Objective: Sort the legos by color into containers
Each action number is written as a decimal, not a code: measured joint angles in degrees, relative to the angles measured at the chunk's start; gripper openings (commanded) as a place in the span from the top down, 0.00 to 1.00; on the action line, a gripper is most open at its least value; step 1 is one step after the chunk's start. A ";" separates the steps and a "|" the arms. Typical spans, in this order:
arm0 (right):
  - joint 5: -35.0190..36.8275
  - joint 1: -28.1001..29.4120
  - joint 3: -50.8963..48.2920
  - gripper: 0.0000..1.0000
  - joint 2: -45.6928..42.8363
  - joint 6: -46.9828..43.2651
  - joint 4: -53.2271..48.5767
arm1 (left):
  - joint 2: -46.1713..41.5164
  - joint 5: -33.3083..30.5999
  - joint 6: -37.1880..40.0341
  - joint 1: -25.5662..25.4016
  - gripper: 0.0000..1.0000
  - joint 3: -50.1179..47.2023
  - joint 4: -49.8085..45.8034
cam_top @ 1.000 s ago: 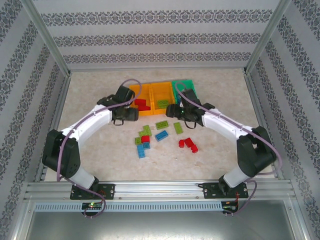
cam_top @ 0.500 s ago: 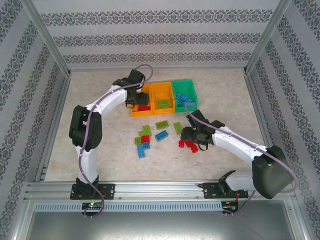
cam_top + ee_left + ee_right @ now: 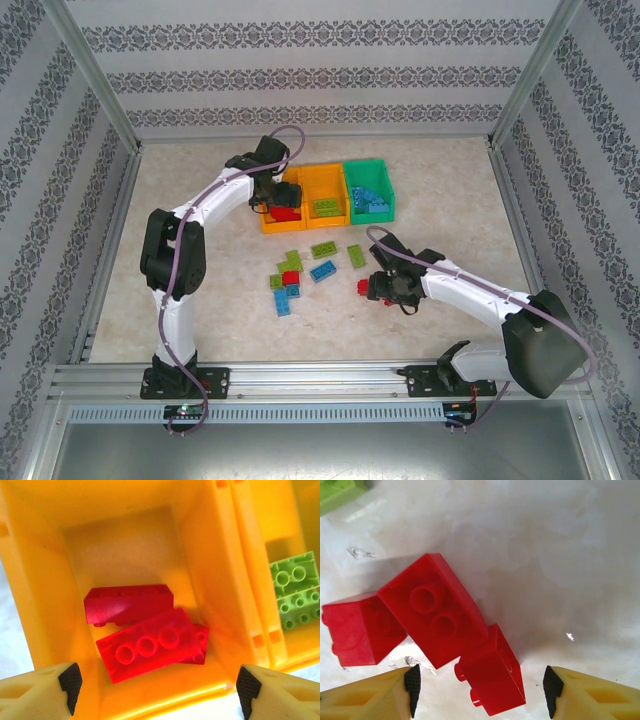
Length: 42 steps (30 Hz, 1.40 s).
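Note:
My left gripper (image 3: 159, 690) hangs open over the left orange-yellow bin (image 3: 45, 605), where three red legos lie; the top one (image 3: 150, 646) looks slightly blurred. From above, that gripper (image 3: 280, 197) is at the left bin (image 3: 268, 222). The middle orange-yellow bin (image 3: 323, 185) holds lime green legos (image 3: 295, 597), and the green bin (image 3: 368, 170) holds blue ones. My right gripper (image 3: 481, 685) is open low over three red legos on the table, a small one (image 3: 492, 672) between its fingers beside a larger one (image 3: 435, 610). The same gripper (image 3: 375, 290) sits right of the loose pile.
Loose lime green, blue and red legos (image 3: 322, 270) lie mid-table between the bins and the arms' bases. A lime green brick (image 3: 337, 492) shows at the right wrist view's top left corner. Metal frame rails (image 3: 320, 375) and patterned walls surround the table.
The left arm shifted farther in over the left bin and stays there. The right arm moved from the green bin down to the red legos and lowered over them.

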 measured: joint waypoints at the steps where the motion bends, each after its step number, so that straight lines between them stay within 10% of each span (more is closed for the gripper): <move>1: 0.00 0.22 -0.17 0.34 0.00 -0.04 -0.02 | -0.07 0.15 0.02 0.00 0.14 -0.46 0.02; 19: 2.67 1.99 -0.28 0.81 2.25 -3.34 0.00 | -7.89 1.42 0.02 0.00 0.08 -5.16 1.75; 31: 0.37 4.00 5.33 0.81 -3.69 -5.01 6.14 | -11.93 -1.57 0.00 0.00 0.06 -11.96 2.99; 42: -11.47 3.48 33.24 0.82 21.22 -6.88 19.41 | -21.20 -4.55 0.09 0.37 0.00 -23.52 5.38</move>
